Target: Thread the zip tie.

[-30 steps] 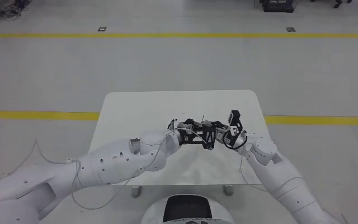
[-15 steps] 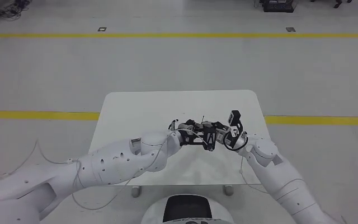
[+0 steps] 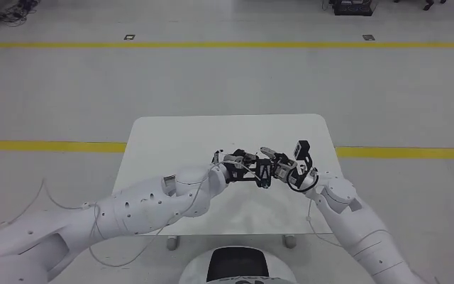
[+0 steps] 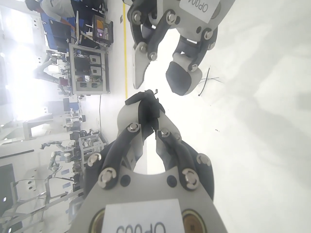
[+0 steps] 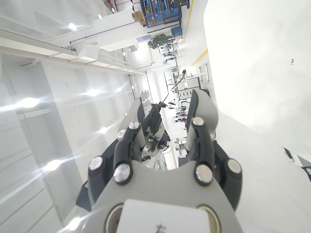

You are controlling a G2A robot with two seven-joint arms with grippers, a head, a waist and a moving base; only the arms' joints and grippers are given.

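Zip tie (image 5: 177, 83) pinched tight in your left gripper (image 4: 145, 103), offered outward; your right gripper (image 4: 159, 84) hangs released just beside the left gripper, seemingly ready to grab its tail.

A white rectangular table with rounded corners (image 3: 177, 135) sits in the lower middle of the top view on a pale grey, smooth floor (image 3: 213, 85). One yellow floor line (image 3: 213, 45) crosses the upper frame. A second yellow line (image 3: 64, 146) runs at mid-height and passes behind the table. Two small dark square floor plates (image 3: 129, 36) lie just above the upper line. Dark equipment (image 3: 352, 7) stands at the top edge, right of centre. The right wrist view shows blue shelving racks (image 5: 160, 15), a green leafy plant (image 5: 158, 41) and bright ceiling lights (image 5: 72, 26).
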